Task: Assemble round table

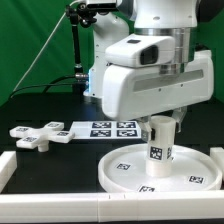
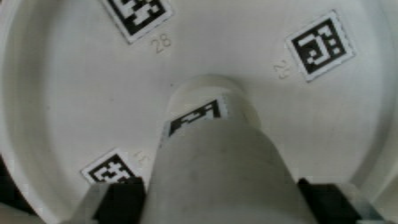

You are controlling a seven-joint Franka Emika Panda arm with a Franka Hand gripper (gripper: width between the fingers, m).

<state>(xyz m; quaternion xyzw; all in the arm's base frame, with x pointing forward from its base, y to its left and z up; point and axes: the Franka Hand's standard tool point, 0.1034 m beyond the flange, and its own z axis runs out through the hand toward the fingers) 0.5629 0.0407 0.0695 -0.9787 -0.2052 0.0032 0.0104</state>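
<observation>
Round table disc (image 1: 125, 172) lies flat on the counter (image 1: 45, 165), nearest the camera in the exterior view. Post (image 1: 160, 142) stands upright on its centre, top end up under the wrist housing (image 1: 150, 88). Wrist view looks straight down the post (image 2: 214, 150) onto the disc (image 2: 71, 90). Pincer (image 2: 222, 200) is partly open, with dark pads (image 2: 118, 203) flanking the post on both sides and, as we read it, clamped on it. We can't tell whether the post is threaded home or only resting in the hub, because the post itself hides the joint.

Farther back, toward the exterior view's left, the cross-shaped piece (image 1: 38, 136) lies loose on the counter, well apart from the disc. Marker board (image 1: 105, 128) lies just beside it, behind the disc.

Our read is roughly midway. The disc is placed and the post is on it. What's left is seating the post for sure and fitting the cross-shaped piece onto the post's top.
</observation>
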